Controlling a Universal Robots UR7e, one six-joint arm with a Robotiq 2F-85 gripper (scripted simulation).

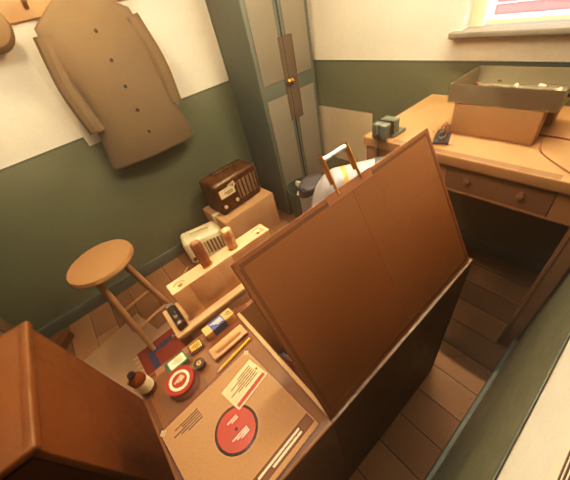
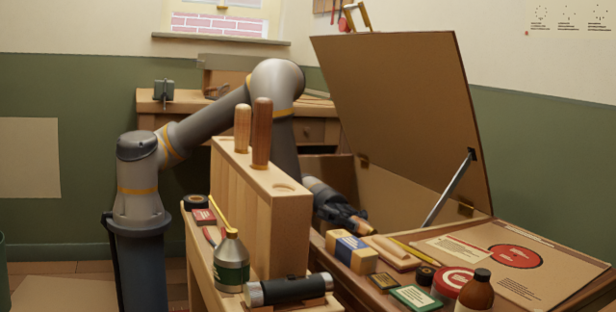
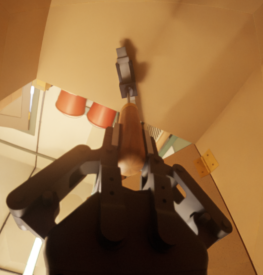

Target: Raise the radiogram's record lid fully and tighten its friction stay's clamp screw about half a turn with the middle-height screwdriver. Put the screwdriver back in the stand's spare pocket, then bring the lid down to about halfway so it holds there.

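Observation:
The screwdriver's [image 3: 130, 133] steel tip sits at the grey clamp bracket [image 3: 126, 74] of the friction stay on the inner side wall of the radiogram well. The wooden-handled screwdriver [image 2: 360, 225] is held in my closed gripper [image 3: 131, 138], low inside the radiogram well behind the stand. The lid [image 1: 358, 258] stands steeply open, propped by the metal stay [image 2: 447, 189]. The wooden stand [image 2: 260, 201] keeps two other screwdrivers [image 2: 253, 129] upright, and its front pocket [image 2: 283, 188] is empty.
A small bottle [image 2: 231, 261] and a black torch [image 2: 286, 289] lie on the bench by the stand. A blue and yellow box [image 2: 351, 250], a pencil, a red tin [image 2: 450, 280] and a brown bottle [image 2: 476, 290] crowd the radiogram's deck beside the record sleeve [image 2: 515, 256].

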